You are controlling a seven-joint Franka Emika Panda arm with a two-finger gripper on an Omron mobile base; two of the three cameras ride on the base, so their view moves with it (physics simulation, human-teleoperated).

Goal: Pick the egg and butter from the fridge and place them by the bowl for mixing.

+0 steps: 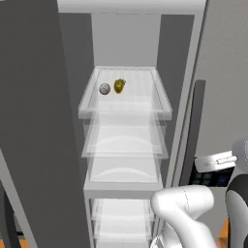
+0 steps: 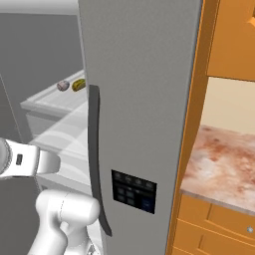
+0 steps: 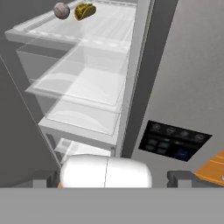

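On fridge (image 1: 48,145) top shelf (image 1: 162,104): one egg (image 1: 104,88), one butter (image 1: 119,85).

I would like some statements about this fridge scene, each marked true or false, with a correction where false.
1. The fridge stands open. True.
2. The egg and the butter lie on the top shelf. True.
3. The egg lies to the right of the butter in the left base view. False: it lies to the left.
4. The fingers are closed on the butter. False: they are open and hold nothing.
5. The egg sits in a drawer. False: it sits on the open shelf.
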